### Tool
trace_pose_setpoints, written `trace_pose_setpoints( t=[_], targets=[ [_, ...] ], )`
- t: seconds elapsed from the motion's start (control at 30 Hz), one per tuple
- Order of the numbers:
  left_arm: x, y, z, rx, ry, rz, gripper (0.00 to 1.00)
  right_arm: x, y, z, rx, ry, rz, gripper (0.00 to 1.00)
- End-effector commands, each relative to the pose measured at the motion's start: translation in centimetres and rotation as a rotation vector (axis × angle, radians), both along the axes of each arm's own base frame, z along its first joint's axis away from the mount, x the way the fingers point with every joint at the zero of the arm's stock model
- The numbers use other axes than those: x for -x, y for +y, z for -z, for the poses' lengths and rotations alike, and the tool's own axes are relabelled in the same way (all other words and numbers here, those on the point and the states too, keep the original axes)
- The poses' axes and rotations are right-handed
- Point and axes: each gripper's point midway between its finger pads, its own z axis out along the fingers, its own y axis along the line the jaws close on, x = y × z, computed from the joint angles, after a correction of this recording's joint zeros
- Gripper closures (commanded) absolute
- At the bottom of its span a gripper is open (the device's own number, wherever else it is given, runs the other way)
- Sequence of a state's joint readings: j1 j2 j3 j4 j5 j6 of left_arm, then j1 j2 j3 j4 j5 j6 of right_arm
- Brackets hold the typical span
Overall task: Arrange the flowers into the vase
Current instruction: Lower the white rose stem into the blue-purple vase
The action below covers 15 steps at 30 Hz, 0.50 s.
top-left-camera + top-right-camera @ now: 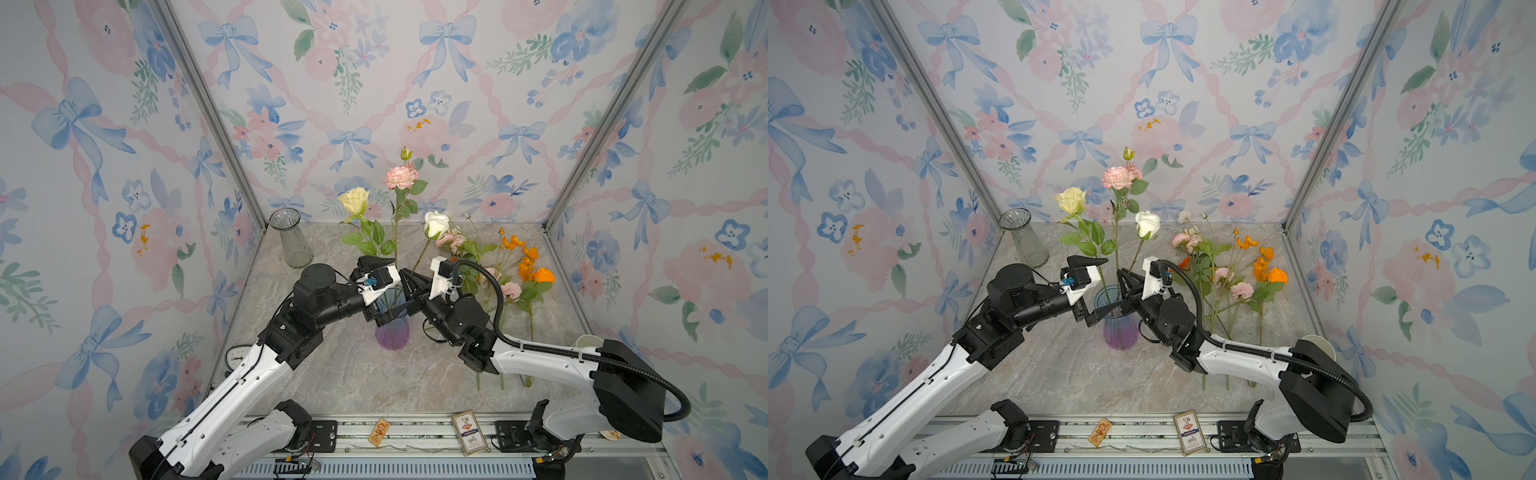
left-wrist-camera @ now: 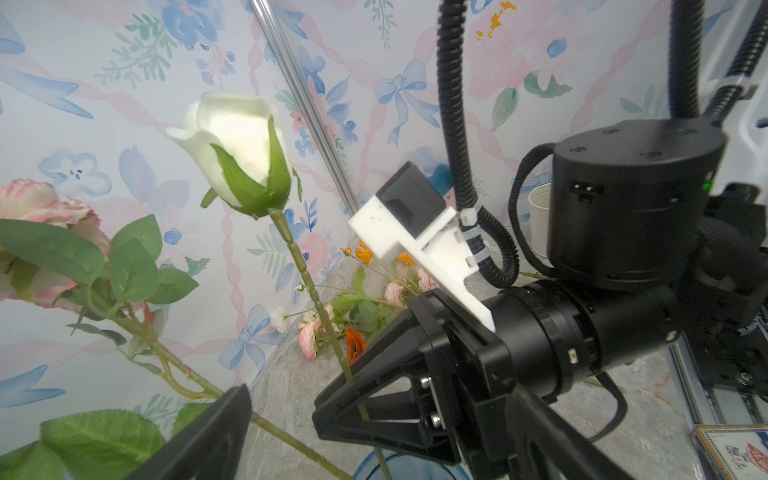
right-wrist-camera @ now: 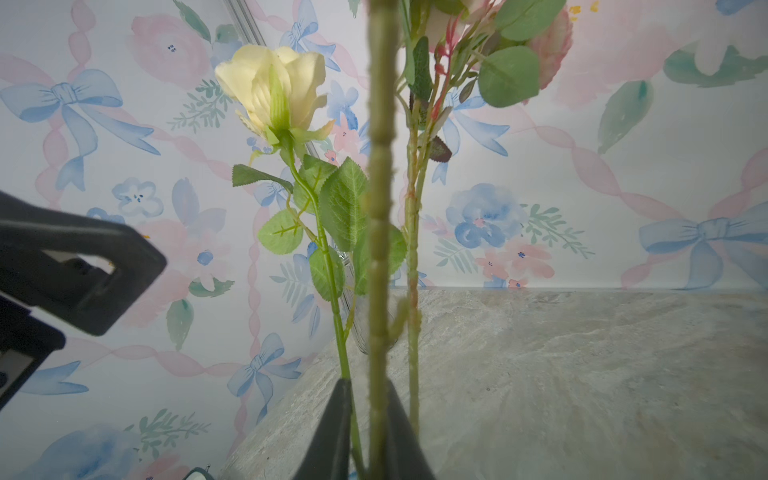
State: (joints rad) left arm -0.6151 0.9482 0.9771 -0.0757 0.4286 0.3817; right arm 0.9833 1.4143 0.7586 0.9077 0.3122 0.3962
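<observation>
Three papered walls (image 1: 374,62), pastel bows and watercolour blooms, box in your grey marbled table (image 1: 353,374). Aluminium posts (image 1: 212,112) stand at the back corners and a rail (image 1: 419,432) runs along the front.

- Vase (image 1: 392,334), blue fading to purple, mid-table. It holds the cream rose (image 1: 354,199), pink rose (image 1: 400,176) and white rose (image 1: 436,223), all standing.
- Loose flowers (image 1: 525,266), orange and pink, lie on the table right of the vase. Your right arm (image 1: 540,361) crosses over their stems.
- Left hand (image 1: 385,289): spread wide, holding nothing. Its lower finger crosses the vase's rim in both top views, and its upper fingertip is near the pink rose's stem.
- Right hand (image 3: 376,436): fingers narrowly parted either side of the white rose's stem, just above the vase. You cannot tell whether they pinch it.
- Clear glass vase (image 1: 291,237), back-left corner.
- Clock (image 1: 237,356), at the table's left edge, partly behind your left arm.
- Card box (image 1: 469,432) and orange packet (image 1: 379,432), on the rail.
- Paper cup (image 1: 587,341), far right, half hidden.
</observation>
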Motion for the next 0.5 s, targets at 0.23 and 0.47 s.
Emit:
trace_pose_setpoints(
  t=[0.23, 0.47],
  targets=[
    [-0.1, -0.1, 0.4, -0.002, 0.021, 0.009, 0.02, 0.6, -0.7, 1.4, 0.141, 0.056, 0.011, 0.55],
    [-0.2, -0.2, 0.5, -0.004, 0.023, 0.010, 0.02, 1.0, -0.9, 2.0, 0.215, 0.092, -0.006, 0.28]
  ],
)
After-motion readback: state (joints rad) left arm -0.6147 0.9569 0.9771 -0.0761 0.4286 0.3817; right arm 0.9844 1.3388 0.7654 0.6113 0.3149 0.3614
